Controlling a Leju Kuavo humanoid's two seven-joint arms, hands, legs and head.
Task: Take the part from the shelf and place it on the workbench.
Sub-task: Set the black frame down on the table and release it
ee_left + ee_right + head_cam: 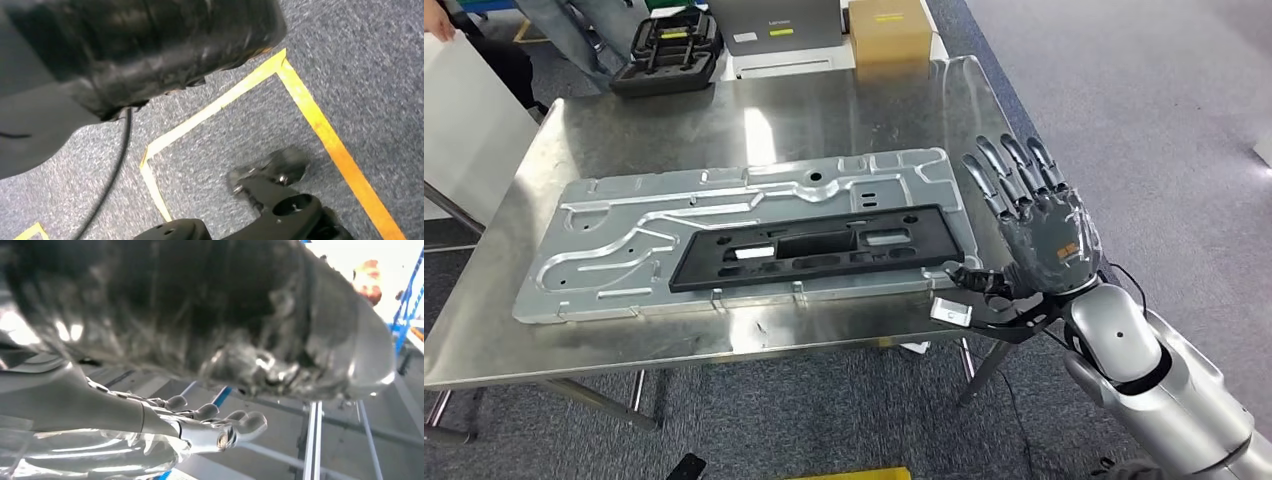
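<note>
The black part [809,247], a long flat frame with cut-outs, lies on the counter [844,110], resting on top of a big grey moulded metal panel [624,250] that stretches along the counter's near edge. The part sits toward the right end of that panel, its long side running parallel to the near edge, and nothing is gripping it. The right hand [1034,235] hangs just off the counter's right edge, near the near right corner, palm turned toward the part, its fingers [1014,175] spread wide and pointing up and away, thumb reaching toward the right end of the part but apart from it as far as the head view tells. From the right wrist, the fingers [210,412] show again, fanned out with nothing between them. Over at the far edge of the counter, a black moulded tray [667,50] sits by the far left corner, and behind the far edge there's a grey box [774,25] and a cardboard box [889,30]. The left wrist view looks down at grey carpet floor [350,60] with yellow tape lines [320,125]; how the left hand's fingers lie cannot be told
</note>
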